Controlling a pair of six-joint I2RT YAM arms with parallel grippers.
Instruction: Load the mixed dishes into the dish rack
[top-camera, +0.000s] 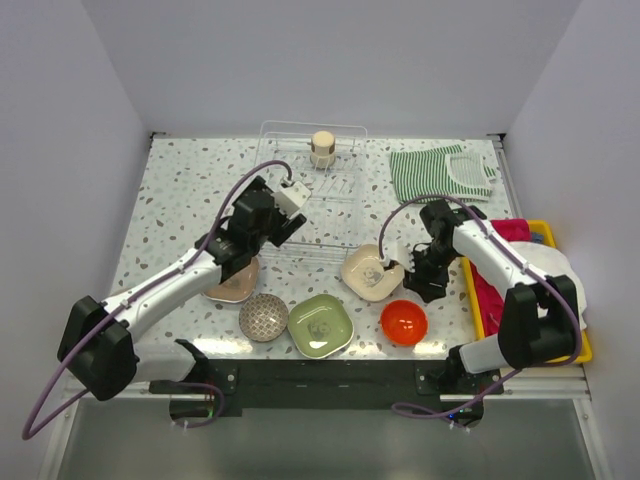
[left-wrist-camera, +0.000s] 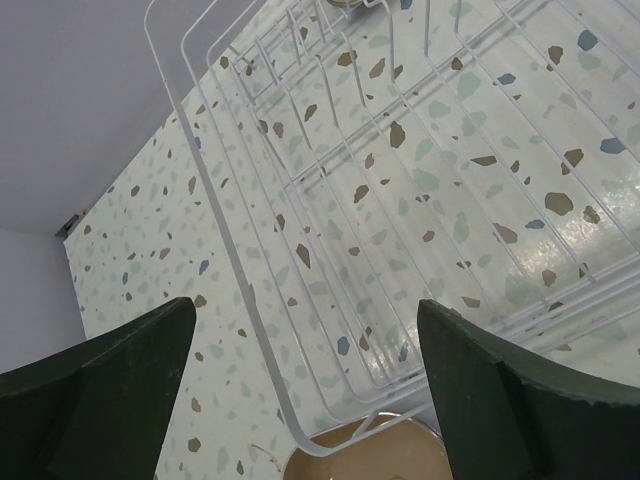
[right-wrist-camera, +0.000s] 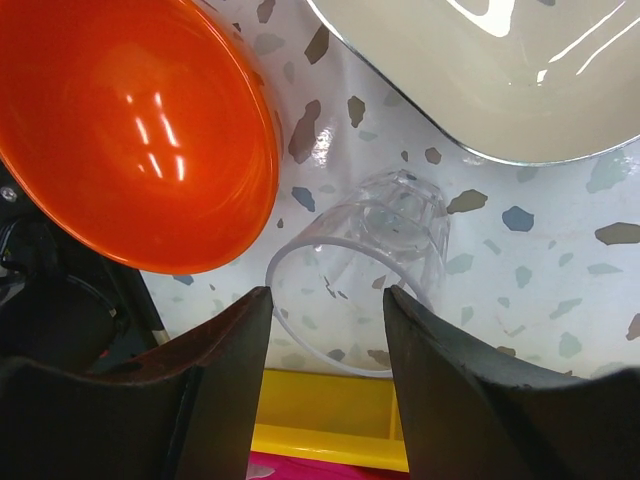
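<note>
While the left gripper (left-wrist-camera: 305, 320) hangs over the dish rack (top-camera: 335, 190) with jaws wide apart and nothing between them, the right gripper (right-wrist-camera: 327, 300) sits low, jaws partly apart. A clear cup (right-wrist-camera: 390, 225) lies on its side at its fingertips, between the orange-red bowl (right-wrist-camera: 130, 120) and the cream plate (right-wrist-camera: 500, 70) on the surface (right-wrist-camera: 560, 270). The right gripper is not clamped on the cup. A small cup (top-camera: 322, 148) stands at the rack's far end.

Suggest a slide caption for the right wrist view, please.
Right gripper framing a clear plastic cup on its side between a glossy orange-red bowl and cream rounded-square plate.
</note>
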